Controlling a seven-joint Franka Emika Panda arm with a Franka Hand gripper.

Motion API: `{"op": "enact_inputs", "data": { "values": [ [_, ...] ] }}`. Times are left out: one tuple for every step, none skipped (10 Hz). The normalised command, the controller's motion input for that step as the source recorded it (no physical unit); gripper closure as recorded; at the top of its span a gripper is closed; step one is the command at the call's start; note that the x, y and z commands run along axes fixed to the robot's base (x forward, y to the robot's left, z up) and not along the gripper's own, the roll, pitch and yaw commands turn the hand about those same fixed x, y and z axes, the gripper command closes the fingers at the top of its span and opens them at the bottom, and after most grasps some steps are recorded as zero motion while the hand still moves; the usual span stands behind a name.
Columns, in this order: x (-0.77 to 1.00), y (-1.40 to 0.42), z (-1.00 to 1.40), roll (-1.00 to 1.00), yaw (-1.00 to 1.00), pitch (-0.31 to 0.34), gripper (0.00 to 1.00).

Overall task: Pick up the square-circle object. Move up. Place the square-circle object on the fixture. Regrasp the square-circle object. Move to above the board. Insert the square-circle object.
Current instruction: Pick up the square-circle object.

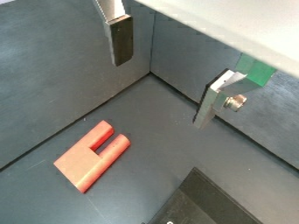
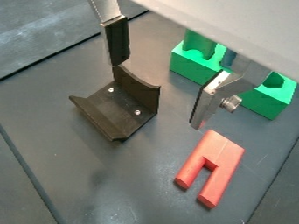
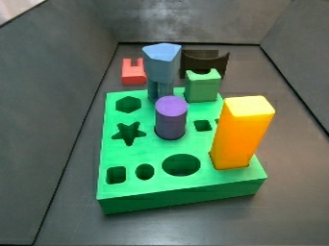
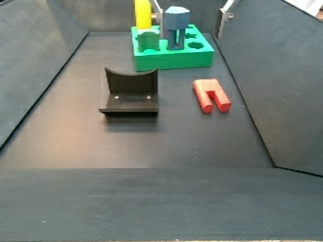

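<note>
Fingers [image 2: 117, 44] spread and empty above the table; red peg [image 2: 212, 167] at five o'clock looks light, rigid; grip its flat sides.

In a side view the gripper [image 4: 228, 8] is cut off at the frame's edge, but its jaws can be seen open there. The red peg [image 3: 133, 69] sits in the open beside the board [image 3: 180, 178]. The fixture [image 1: 216, 206] is clipped by the frame.
</note>
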Motion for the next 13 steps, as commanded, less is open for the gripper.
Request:
{"op": "enact_inputs", "data": {
  "values": [
    [0.0,0.0,0.0,0.01,0.0,0.0,0.0],
    [0.22,-0.01,-0.12,0.0,0.02,0.0,0.0],
    [-0.28,-0.36,-0.64,0.16,0.27,-0.261,0.0],
    [-0.24,-0.59,-0.64,0.14,0.37,-0.264,0.0],
    [-0.2,-0.69,-0.68,0.11,0.41,-0.257,0.0],
    [-0.13,-0.72,-0.69,0.1,0.42,-0.236,0.0],
    [-0.07,-0.47,-0.61,0.0,0.36,-0.276,0.0],
    [0.0,0.04,0.0,0.0,0.02,0.0,0.0],
    [-0.09,-0.16,-0.79,0.17,0.25,-0.17,0.0],
    [-0.23,-0.27,-1.0,0.18,0.15,-0.044,0.0],
    [-0.48,-0.2,-1.0,0.19,0.05,-0.049,0.0],
    [-0.55,-0.19,-1.0,0.17,0.04,-0.05,0.0],
    [-0.53,-0.19,-1.0,0.16,0.09,-0.066,0.0]
  ]
}}
